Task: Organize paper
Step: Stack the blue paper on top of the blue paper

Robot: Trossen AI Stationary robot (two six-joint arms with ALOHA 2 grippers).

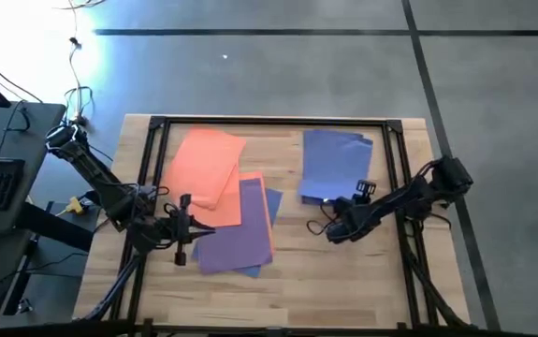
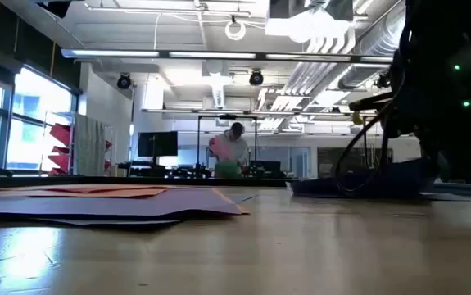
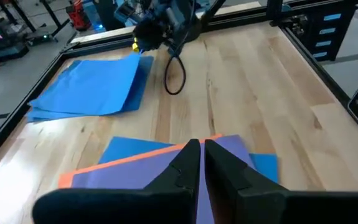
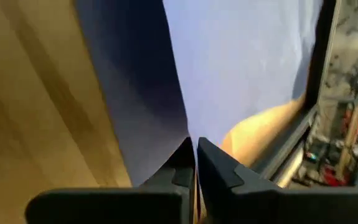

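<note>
1. My left hand sits low at the left edge of the purple sheets. In the left wrist view its fingers are pressed together over the purple paper; I cannot tell whether a sheet is caught between them.
2. The orange sheets lie fanned on the left half of the counter, and the purple ones overlap their right-hand corner.
3. A blue sheet peeks out from under the purple pile on its right side.
4. A separate blue stack lies toward the back right, well apart from the mixed pile.
5. My right hand hangs near the front edge of that blue stack. Its fingers are together, with blue paper right at the tips.
</note>
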